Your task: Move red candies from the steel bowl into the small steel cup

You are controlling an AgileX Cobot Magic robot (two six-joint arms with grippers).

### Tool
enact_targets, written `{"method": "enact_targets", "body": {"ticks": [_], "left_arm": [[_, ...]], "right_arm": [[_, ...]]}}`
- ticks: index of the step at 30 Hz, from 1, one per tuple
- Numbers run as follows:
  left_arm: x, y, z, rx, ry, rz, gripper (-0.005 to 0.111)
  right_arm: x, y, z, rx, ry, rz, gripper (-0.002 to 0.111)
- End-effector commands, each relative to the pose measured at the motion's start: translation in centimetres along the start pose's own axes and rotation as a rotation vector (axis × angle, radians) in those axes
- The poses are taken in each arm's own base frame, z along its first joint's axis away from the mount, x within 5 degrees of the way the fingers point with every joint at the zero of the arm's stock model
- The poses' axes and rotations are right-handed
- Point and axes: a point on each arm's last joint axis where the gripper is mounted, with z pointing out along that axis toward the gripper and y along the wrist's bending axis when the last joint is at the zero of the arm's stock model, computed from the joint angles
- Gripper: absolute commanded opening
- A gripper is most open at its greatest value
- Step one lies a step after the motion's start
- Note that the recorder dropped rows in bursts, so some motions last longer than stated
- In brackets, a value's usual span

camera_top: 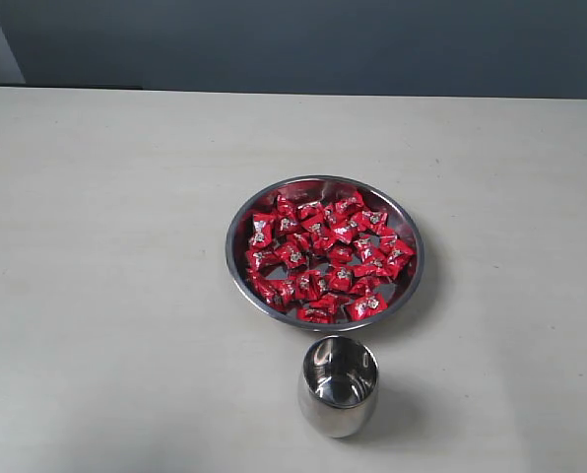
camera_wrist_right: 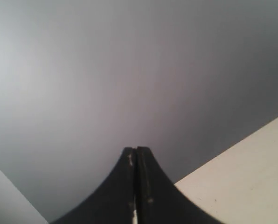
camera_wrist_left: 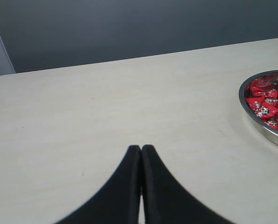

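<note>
Left gripper (camera_wrist_left: 141, 149) & right gripper (camera_wrist_right: 136, 150): jaws pressed together, empty. Red candies (camera_top: 325, 254) heaped in steel bowl (camera_top: 313, 185), small steel cup (camera_top: 338, 392) just beside its rim. Candies prob. light, wrappers crinkly & slippery; pinch one across its body at pile's edge.

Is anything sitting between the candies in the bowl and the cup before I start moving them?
Nothing visible does. The cup stands upright close beside the bowl, with only bare table between them. The candies lie uncovered in the bowl.
</note>
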Motion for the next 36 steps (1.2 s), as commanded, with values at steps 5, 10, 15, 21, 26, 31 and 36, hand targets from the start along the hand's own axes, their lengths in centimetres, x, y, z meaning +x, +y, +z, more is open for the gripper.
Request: {"method": "enact_targets", "body": {"ticks": [5, 10, 15, 21, 26, 31, 36], "left_arm": [[0.1, 0.0, 0.0, -0.004, -0.006, -0.001, 0.000], [0.1, 0.0, 0.0, -0.004, -0.006, -0.001, 0.000], [0.1, 0.0, 0.0, -0.004, -0.006, -0.001, 0.000], [0.1, 0.0, 0.0, -0.004, -0.006, -0.001, 0.000], [0.1, 0.0, 0.0, -0.004, -0.006, -0.001, 0.000], [0.1, 0.0, 0.0, -0.004, -0.006, -0.001, 0.000], [0.1, 0.0, 0.0, -0.006, -0.006, 0.007, 0.000]], "right_arm": [[0.5, -0.5, 0.6, 0.063, 0.064, 0.026, -0.001], [-0.4, 0.5, 1.0, 0.032, 0.067, -0.063, -0.001], [-4.7, 5.0, 3.5, 0.009, 0.177, -0.221, -0.001], [-6.0, 12.1, 13.7, 0.036, 0.855, -0.619, -0.001], [-3.8, 14.2, 22.4, -0.008, 1.087, -0.830, 0.001], [2.1, 12.7, 26.6, -0.095, 1.303, -0.825, 0.035], [6.0, 10.7, 28.3, -0.085, 1.395, -0.801, 0.035]]}}
